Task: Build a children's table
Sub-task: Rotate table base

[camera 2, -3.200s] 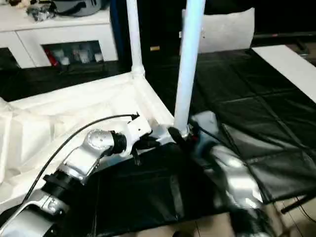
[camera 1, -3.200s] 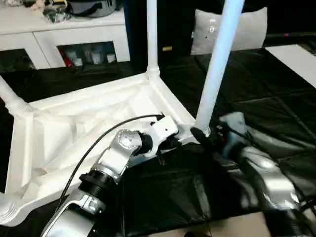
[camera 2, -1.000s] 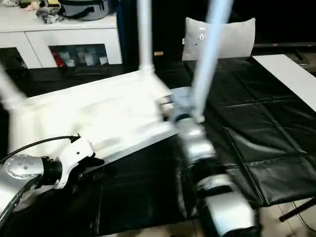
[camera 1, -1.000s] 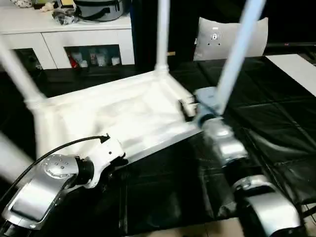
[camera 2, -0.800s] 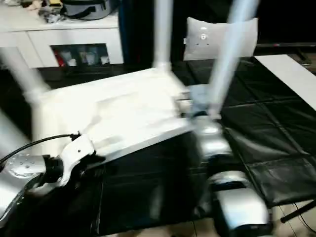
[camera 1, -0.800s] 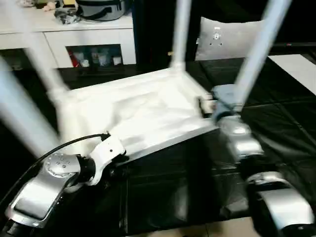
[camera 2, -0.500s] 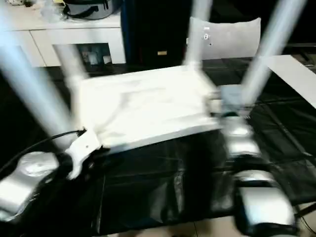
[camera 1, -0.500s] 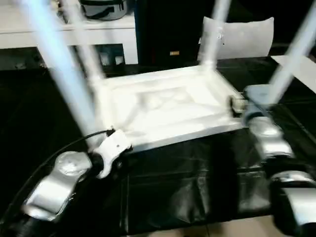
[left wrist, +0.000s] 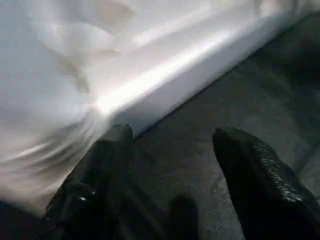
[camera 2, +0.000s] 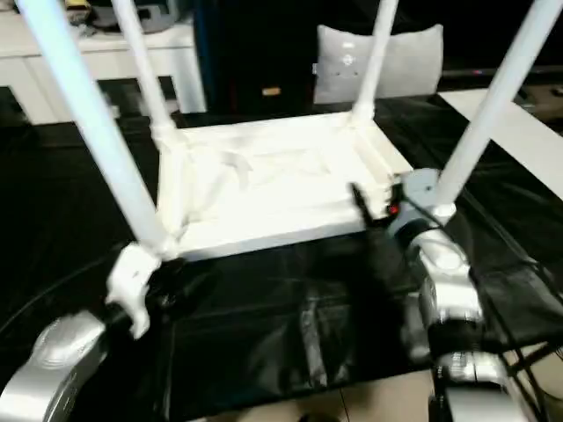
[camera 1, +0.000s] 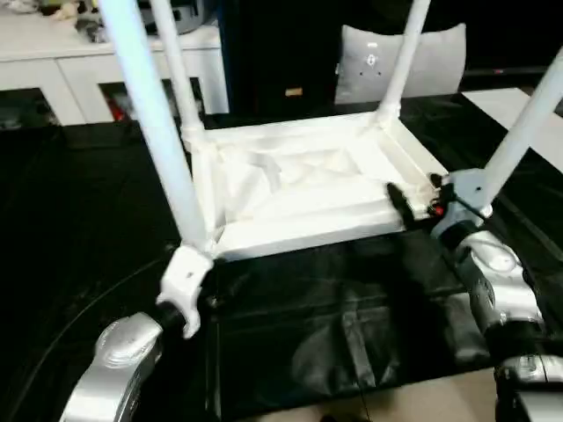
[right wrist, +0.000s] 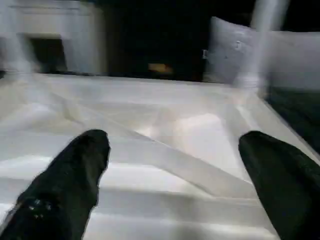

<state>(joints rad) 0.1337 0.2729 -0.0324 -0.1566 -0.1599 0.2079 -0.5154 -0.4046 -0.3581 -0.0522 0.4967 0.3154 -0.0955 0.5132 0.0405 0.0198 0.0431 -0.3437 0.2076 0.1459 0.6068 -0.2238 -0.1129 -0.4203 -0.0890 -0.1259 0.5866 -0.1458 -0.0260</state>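
The children's table lies upside down on the black mat, its ribbed white underside facing up. Four white legs stand in the corner sockets: front left, back left, back right and front right. My left gripper sits at the front-left corner, open, with only mat between its fingers; one finger lies close to the tabletop's edge. My right gripper is at the front-right corner, wide open, its fingers spread over the ribbed underside and holding nothing.
A grey cushion leans behind the table. A white cabinet with clutter stands at the back left. A white board lies at the right edge. The black mat stretches toward me in front of the table.
The table has turned and slid to the right, so its front-left leg now stands by my left gripper. The right gripper moved right with the corner. The left gripper's fingers have opened wider.
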